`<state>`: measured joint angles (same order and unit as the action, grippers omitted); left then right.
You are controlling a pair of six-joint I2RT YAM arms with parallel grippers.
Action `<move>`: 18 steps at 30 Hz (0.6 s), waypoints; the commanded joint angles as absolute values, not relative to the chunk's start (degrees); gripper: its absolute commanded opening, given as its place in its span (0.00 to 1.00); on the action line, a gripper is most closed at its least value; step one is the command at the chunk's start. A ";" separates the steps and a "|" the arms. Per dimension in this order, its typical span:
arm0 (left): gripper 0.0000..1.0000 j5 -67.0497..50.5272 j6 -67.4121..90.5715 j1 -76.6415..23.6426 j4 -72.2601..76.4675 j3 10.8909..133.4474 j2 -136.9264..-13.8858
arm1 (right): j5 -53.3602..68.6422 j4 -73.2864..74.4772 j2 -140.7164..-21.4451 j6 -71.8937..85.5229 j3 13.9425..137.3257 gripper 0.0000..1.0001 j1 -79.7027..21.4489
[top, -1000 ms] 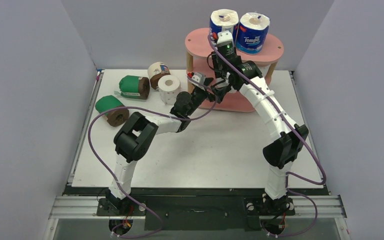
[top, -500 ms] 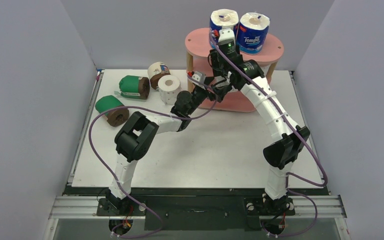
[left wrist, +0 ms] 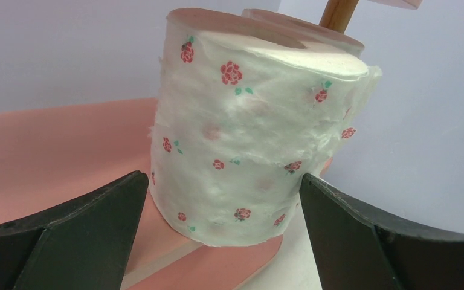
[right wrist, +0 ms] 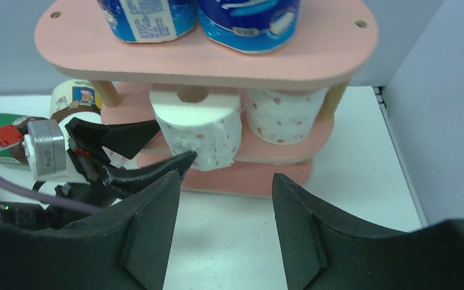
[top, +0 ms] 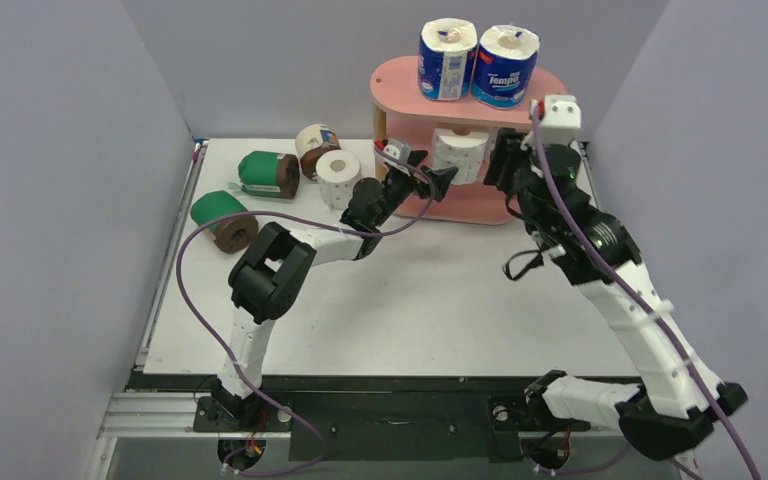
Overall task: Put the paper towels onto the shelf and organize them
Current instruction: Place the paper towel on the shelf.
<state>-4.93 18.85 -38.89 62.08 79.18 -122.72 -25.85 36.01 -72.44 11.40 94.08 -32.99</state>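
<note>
The shelf (top: 405, 80) stands at the far edge of the surface (top: 410, 300), right of the middle. On its top board two blue-white rolls (top: 447, 58) (top: 505, 65) stand side by side, long axes vertical and core holes up. The right wrist view cuts off their tops.

On the middle board a dotted roll (left wrist: 248, 151) stands upright about midway along, close to the front edge. The left tool (top: 430, 172) is spread wide with one finger on either side of this roll, low on its wall. It is released, and neither finger visibly presses the paper. A second dotted roll (right wrist: 284, 115), also upright, stands just beside the first toward the right end. From above it is hidden behind the right arm, and in the left wrist view only its top rim shows, beside a wooden post (left wrist: 338, 13).

The right tool (right wrist: 223, 187) is apart from the shelf front, facing it, with its fingers parted and nothing between them. The bottom board is mostly hidden under the boards above.

Four rolls are loose toward the far-left corner of the surface:
- A third dotted roll (top: 338, 178) stands upright with its core hole up.
- The cream-wrapped roll (top: 316, 148) is just behind it, tipped over — its exact axis is hard to make out.
- Two green-wrapped rolls (top: 268, 172) (top: 222, 222) lie on their sides, brown ends toward the right, the second nearer the left edge.
</note>
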 commanded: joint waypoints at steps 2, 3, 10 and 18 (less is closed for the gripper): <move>0.97 -5.43 18.25 -38.10 60.83 82.70 -123.54 | -27.13 20.30 -57.23 15.81 73.67 0.54 -32.84; 0.97 -5.42 18.18 -38.07 60.74 82.84 -123.65 | -27.39 17.38 -53.55 16.08 71.33 0.54 -32.97; 0.97 -4.85 17.84 -38.01 59.24 85.05 -124.99 | -25.98 13.10 -41.86 20.06 54.33 0.53 -33.26; 0.97 -4.59 17.01 -37.90 56.89 88.63 -127.30 | -24.97 12.18 -32.07 25.68 42.59 0.51 -33.92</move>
<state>-4.99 17.96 -38.50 58.87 85.03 -125.45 -25.41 15.88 -35.88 22.00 45.10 -33.28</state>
